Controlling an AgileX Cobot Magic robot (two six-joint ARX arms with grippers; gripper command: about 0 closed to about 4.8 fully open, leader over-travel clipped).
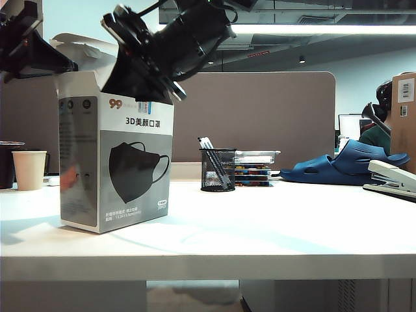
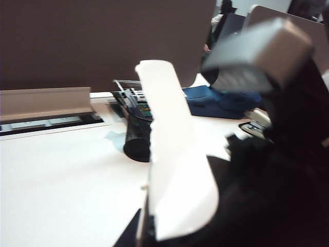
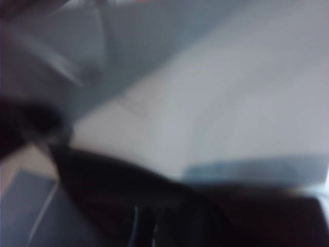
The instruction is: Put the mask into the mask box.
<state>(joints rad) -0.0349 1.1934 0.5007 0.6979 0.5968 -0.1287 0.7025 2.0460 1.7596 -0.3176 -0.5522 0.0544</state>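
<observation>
Mask itself cannot be picked out for certain in any view: the exterior view shows dark material bunched at the open top of the mask box point(image 1: 117, 162), right under the right claw point(image 1: 153, 81), and that may be the mask going in, but it merges with the black claw body and I cannot separate them. The right wrist view is too smeared to help, so whether this claw is clenched on fabric or has let go I cannot tell. The left claw point(image 1: 29, 52) sits at the box's upper left corner, shut tight, and the left wrist view shows a white flap point(image 2: 175, 154) standing right in front of it, so it looks to be pinching that flap to keep the mouth open, though the contact point is hidden. The main risk, as I judge it, is the tall carton tipping or sliding: it stands upright near the front edge of the counter point(image 1: 260, 227), and a downward or sideways push from the right arm could lever it over if the left hold slips. An ear loop could also snag on a flap or a finger and drag the mask back out on withdrawal. Room to move is good to the right of the box, where the counter is bare as far as the pen holder point(image 1: 218, 170); on the left a paper cup point(image 1: 29, 170) stands near, and a swing that way could knock it.
</observation>
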